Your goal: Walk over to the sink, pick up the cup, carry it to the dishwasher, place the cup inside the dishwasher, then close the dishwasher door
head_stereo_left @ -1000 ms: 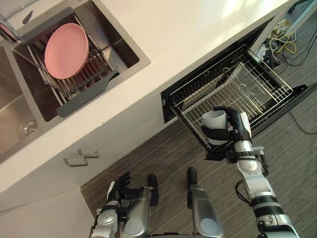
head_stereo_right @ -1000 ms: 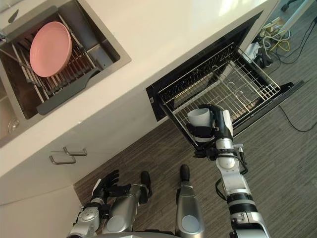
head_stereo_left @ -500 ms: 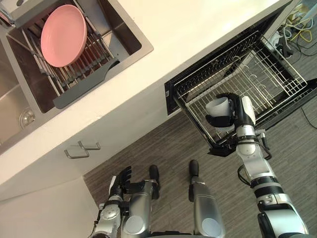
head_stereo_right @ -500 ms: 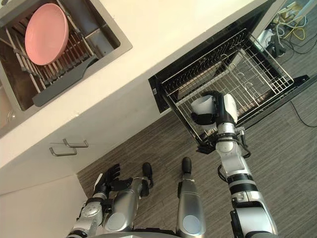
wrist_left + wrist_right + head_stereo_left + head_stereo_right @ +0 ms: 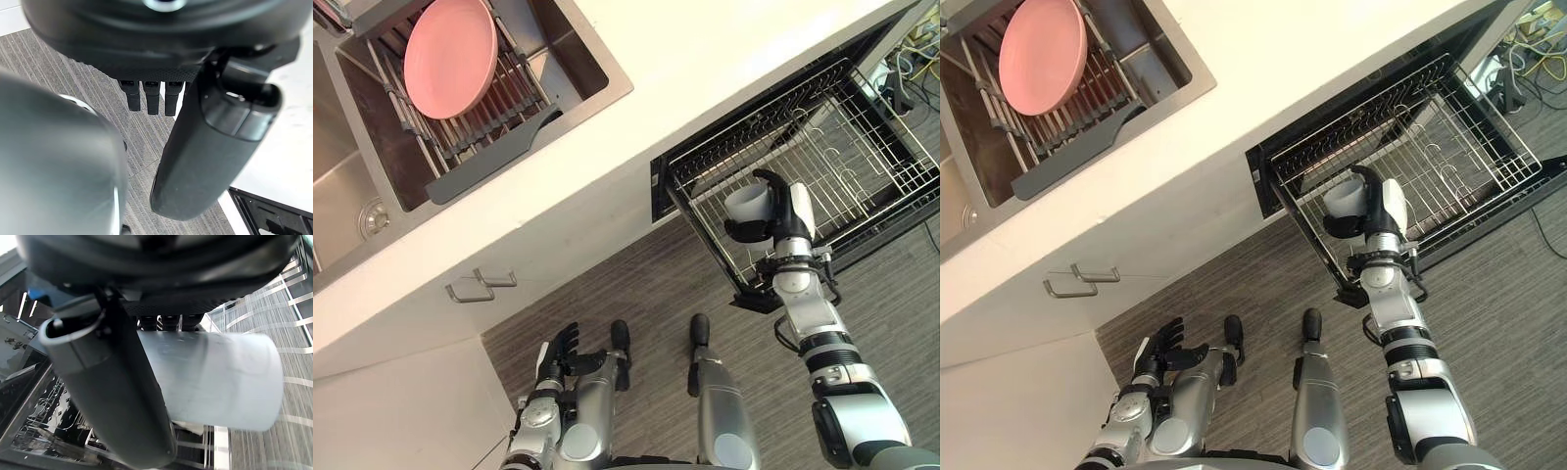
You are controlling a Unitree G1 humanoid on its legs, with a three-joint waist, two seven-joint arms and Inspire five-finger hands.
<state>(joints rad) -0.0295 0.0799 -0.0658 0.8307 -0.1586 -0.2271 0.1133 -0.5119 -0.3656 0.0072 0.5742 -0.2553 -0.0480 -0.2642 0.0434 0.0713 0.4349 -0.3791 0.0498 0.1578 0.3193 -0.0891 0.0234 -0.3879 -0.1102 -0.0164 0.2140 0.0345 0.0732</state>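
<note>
My right hand [image 5: 781,211] is opening around a pale grey-white cup [image 5: 745,206], thumb and fingers spreading away from its side [image 5: 220,377]. The cup is upright over the near left part of the pulled-out wire rack [image 5: 862,166] of the open dishwasher [image 5: 1263,181] under the white counter. The dishwasher door [image 5: 901,220] lies folded down beneath the rack. My left hand [image 5: 558,351] hangs low by my side above the floor, fingers straight and relaxed [image 5: 149,98]. The steel sink [image 5: 352,196] is at the upper left.
A pink plate [image 5: 448,54] stands in a grey drying rack [image 5: 489,157] set in the sink. A cupboard handle [image 5: 478,284] sits on the white front below the counter [image 5: 705,69]. Grey plank floor [image 5: 656,284] lies before the dishwasher; loose cables [image 5: 911,69] lie at the far right.
The camera has shifted, so the whole scene has slid. My right hand with the cup has moved further in over the rack's near left part. My left hand stays low.
</note>
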